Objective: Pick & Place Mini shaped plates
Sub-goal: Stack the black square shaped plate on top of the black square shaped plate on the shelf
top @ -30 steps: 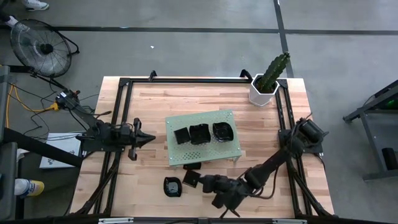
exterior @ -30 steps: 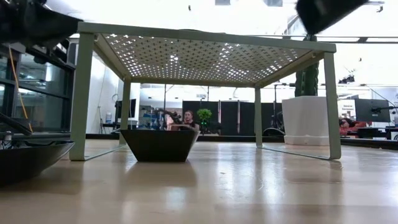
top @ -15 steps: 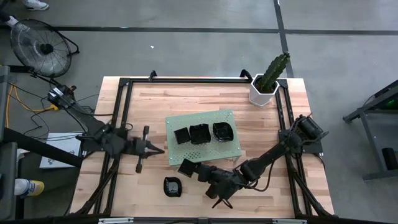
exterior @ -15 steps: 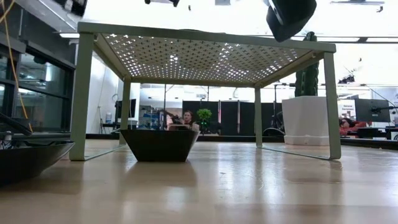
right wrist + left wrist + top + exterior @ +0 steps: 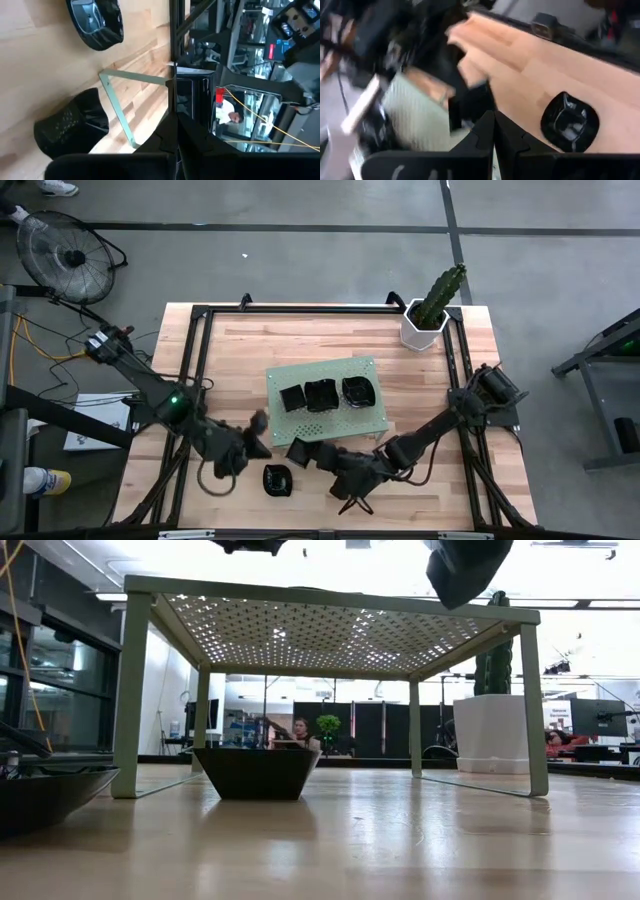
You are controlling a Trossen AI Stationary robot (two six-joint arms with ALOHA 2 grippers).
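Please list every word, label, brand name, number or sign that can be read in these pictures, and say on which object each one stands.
None can be read in any view.
The mini shaped plates and the green perforated board show no print.
The white plant pot shows no label.
Red lit panel in the room: too blurred to read.
Screens behind the table: too small to read.

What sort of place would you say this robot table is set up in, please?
Probably a robotics lab or workshop: a wooden table on a concrete floor, a floor fan beside it, and monitors in the room behind.
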